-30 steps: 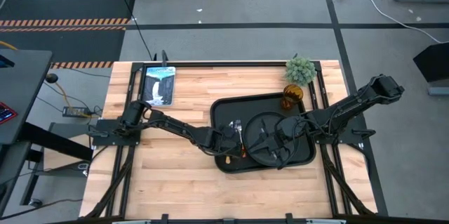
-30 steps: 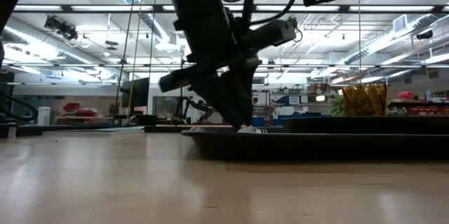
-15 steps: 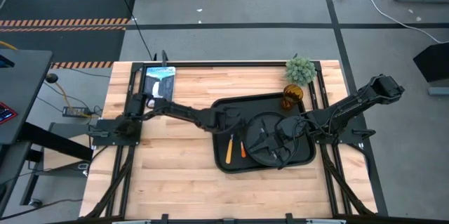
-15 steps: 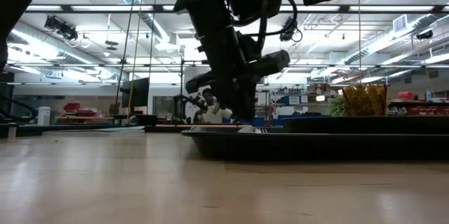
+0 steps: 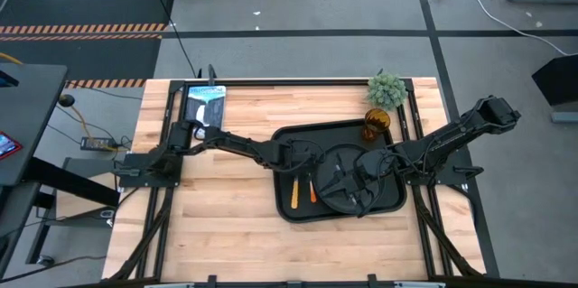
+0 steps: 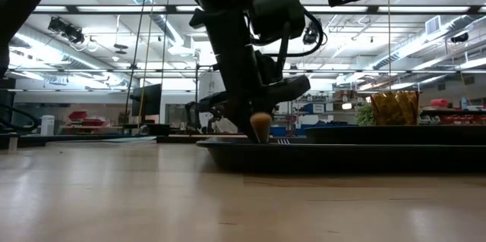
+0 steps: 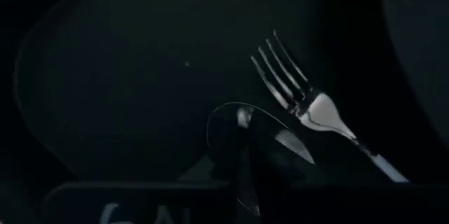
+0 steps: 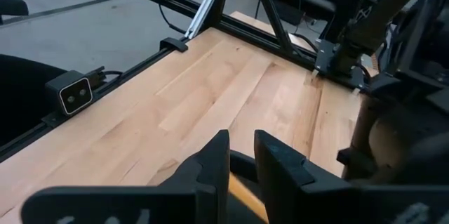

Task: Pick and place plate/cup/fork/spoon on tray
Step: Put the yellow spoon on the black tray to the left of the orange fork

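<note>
The light wooden tabletop [image 5: 217, 225] carries everything. On it lies one large black rectangular tray with rounded corners and a raised rim [image 5: 287, 139], the place where all the pieces must end. Inside it, toward the right arm's side, rests one round flat matte black plate [image 5: 327, 163], so I judge that step done. One small translucent amber-orange cup [image 5: 377, 125] stands upright at the tray's far right corner, next to a small green potted plant [image 5: 386, 90] on the tabletop; whether the cup is inside the rim I cannot tell.

Two slim utensils with orange handles are side by side, just beside the plate: one fork with silver tines [image 7: 295, 87] on the tray floor and one spoon with a rounded silver bowl [image 7: 245, 129], held up off it by the left hand. In the left wrist view the fork's neck seems to lie just beside the spoon's bowl. This looks like a table setting, almost complete.

The left hand [image 5: 296, 153] hangs just above the heads of the two utensils, clenched on the spoon. The right hand [image 5: 348, 178] waits over the plate, its fingers [image 8: 214, 157] close together with a narrow gap, grasping nothing that I can see.
</note>
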Action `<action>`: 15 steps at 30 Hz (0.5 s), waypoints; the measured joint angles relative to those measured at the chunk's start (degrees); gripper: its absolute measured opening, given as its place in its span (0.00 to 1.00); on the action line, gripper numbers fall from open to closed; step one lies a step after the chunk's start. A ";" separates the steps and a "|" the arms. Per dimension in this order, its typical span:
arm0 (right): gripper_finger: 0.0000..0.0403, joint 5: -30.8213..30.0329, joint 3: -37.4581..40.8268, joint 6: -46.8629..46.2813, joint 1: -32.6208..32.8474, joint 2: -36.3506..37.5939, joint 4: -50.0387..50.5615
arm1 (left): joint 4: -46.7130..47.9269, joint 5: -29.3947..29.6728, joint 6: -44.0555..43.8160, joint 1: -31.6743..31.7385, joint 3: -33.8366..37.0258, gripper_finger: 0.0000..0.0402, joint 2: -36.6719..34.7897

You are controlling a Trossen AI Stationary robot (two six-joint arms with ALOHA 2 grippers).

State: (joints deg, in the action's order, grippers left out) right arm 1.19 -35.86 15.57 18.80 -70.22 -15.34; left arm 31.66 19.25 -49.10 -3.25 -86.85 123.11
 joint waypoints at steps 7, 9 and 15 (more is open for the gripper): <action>0.19 0.00 0.00 -0.18 0.00 0.00 0.01 | 3.23 0.01 -3.14 -0.75 0.00 0.10 -0.11; 0.19 0.00 0.00 -0.20 -0.02 0.00 -0.01 | 3.83 0.19 -4.22 -0.89 0.00 0.10 -0.11; 0.19 0.00 0.00 -0.37 -0.02 0.00 0.01 | 3.06 0.52 -4.28 -1.11 0.00 0.10 -0.11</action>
State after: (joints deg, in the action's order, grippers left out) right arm 1.19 -35.86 15.20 18.79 -70.21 -15.33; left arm 34.72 19.77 -53.39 -4.36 -86.85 123.00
